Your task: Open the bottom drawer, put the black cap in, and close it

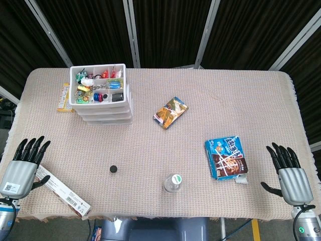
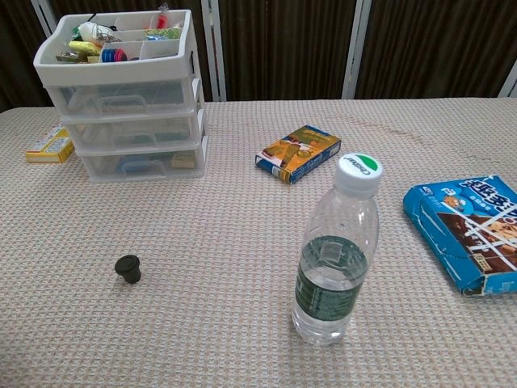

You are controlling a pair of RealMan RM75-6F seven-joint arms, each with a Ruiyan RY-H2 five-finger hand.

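Hovering over the near left edge of the beige woven tablecloth (image 1: 150, 150), the left hand (image 1: 24, 164) holds nothing, its dark fingers (image 1: 31, 149) straight and slightly apart, clear of a long brown and white carton (image 1: 62, 191) that lies just beside it. Further back stands the white plastic three-drawer organiser (image 2: 129, 105) with a top tray of colourful small items; all its drawers sit flush, the bottom drawer (image 2: 145, 164) included. A small yellow box (image 2: 50, 144) lies against its left side. The small black round cap (image 2: 128, 268) sits on the cloth, well in front of the organiser and apart from both hands. Right of it stands an upright clear plastic water bottle (image 2: 335, 255) with a white and green lid. Behind lies an orange and blue snack box (image 2: 298, 153). A blue biscuit packet (image 1: 226, 157) lies further right. The right hand (image 1: 288, 173) hovers over the near right edge, empty, fingers extended and apart.
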